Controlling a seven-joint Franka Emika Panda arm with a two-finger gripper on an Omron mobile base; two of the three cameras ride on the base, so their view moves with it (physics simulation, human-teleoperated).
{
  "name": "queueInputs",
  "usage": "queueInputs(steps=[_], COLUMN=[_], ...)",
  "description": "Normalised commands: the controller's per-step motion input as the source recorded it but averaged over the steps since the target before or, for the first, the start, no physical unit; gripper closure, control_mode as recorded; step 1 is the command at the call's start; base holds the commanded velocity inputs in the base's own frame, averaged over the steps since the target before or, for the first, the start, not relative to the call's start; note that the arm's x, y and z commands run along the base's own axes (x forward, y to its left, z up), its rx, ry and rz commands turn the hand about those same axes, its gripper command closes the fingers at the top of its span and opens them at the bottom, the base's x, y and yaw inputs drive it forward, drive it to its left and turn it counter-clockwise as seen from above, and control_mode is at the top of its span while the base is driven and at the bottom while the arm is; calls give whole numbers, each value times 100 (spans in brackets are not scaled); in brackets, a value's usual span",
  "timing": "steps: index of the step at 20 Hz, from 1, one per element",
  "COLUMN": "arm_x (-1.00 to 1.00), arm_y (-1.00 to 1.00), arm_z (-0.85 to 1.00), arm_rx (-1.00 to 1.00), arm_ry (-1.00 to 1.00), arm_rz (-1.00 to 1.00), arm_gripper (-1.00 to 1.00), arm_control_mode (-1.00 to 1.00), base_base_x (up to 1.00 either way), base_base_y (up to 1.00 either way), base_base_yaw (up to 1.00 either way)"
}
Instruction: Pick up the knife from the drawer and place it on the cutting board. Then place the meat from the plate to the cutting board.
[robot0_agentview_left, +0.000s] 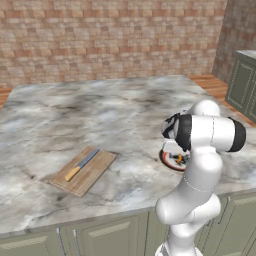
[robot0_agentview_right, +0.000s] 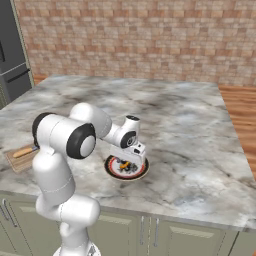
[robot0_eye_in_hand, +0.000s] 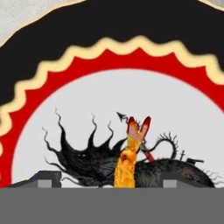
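My gripper (robot0_agentview_right: 128, 161), jaws parted and holding nothing yet, hangs low over the plate (robot0_agentview_right: 142, 173) astride the meat (robot0_eye_in_hand: 130, 157); knife (robot0_agentview_left: 81, 164) lies on cutting board (robot0_agentview_left: 92, 175), so I must close and lift.

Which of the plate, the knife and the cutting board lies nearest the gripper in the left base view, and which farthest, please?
1. The plate: directly beneath the gripper.
2. and 3. The knife and the cutting board under it: both far to the left, too close to call.
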Motion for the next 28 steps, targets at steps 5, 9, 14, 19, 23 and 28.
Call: queueInputs(steps=[5, 9, 14, 19, 23, 28], arm_x=[15, 10, 2, -1, -11, -18], arm_y=[0, -1, 0, 0, 0, 16], arm_z=[-46, -37, -10, 15, 36, 55], arm_rx=[0, 0, 1, 0, 0, 0], arm_ry=[1, 0, 0, 0, 0, 0], arm_rz=[2, 3, 2, 0, 0, 0], arm_gripper=[100, 100, 100, 100, 100, 100], arm_control_mode=[-100, -100, -100, -100, -100, -100], base_base_x=[0, 0, 0, 0, 0, 0], base_base_y=[0, 0, 0, 0, 0, 0], base_base_yaw=[0, 0, 0, 0, 0, 0])
